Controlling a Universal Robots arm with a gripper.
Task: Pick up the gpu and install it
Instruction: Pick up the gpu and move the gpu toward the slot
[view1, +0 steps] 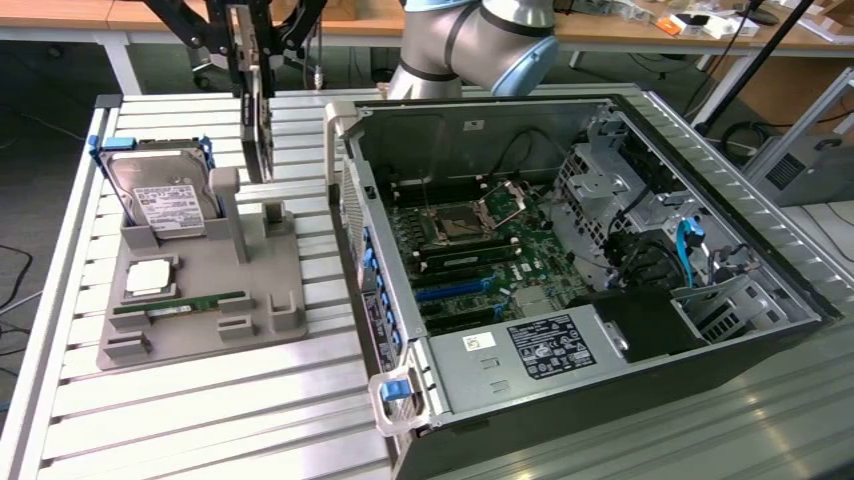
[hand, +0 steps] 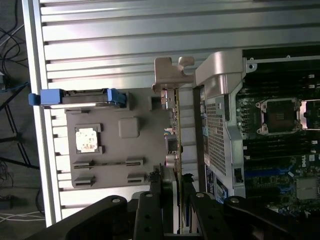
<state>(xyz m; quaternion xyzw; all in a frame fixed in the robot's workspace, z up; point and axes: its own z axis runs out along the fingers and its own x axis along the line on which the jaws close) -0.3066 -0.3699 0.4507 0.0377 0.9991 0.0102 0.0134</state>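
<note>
One big slatted metal table (view1: 200, 420) holds everything. The biggest thing on it is a black computer case (view1: 747, 370), lying on its side with the lid off. Inside the case sits a green main board (view1: 514, 250) with a square chip socket (view1: 461, 222), a blue card slot (view1: 454, 290) and a grey power box (view1: 534, 350) with a label on it. Blue cables (view1: 687, 250) run along the inside on the exterior view's right.

Beside the case, on the exterior view's left, lies a flat grey holder (view1: 200, 335). A silver hard drive (view1: 167, 200) in a blue frame stands at its back. A small square chip (view1: 147, 278) rests in its own pocket. A thin green memory stick (view1: 180, 303) lies in a groove just in front of the chip.

The gripper (view1: 256, 55) hangs over the back of the holder. Its black fingers (hand: 150, 215) squeeze the gpu (view1: 254, 130) from both sides. The gpu hangs upright and edge-on, between the hard drive and the case's near wall. In the wrist view the gpu (hand: 173, 145) reaches out from the gripper (hand: 175, 210), with its silver bracket (hand: 172, 75) at the far end, just beside the case's pale corner.

The gap between the gpu and the case wall is small. It is hard to tell if the gpu's bottom edge touches the holder. The case is wide open on top, and there is plenty of open table in front of the holder.
</note>
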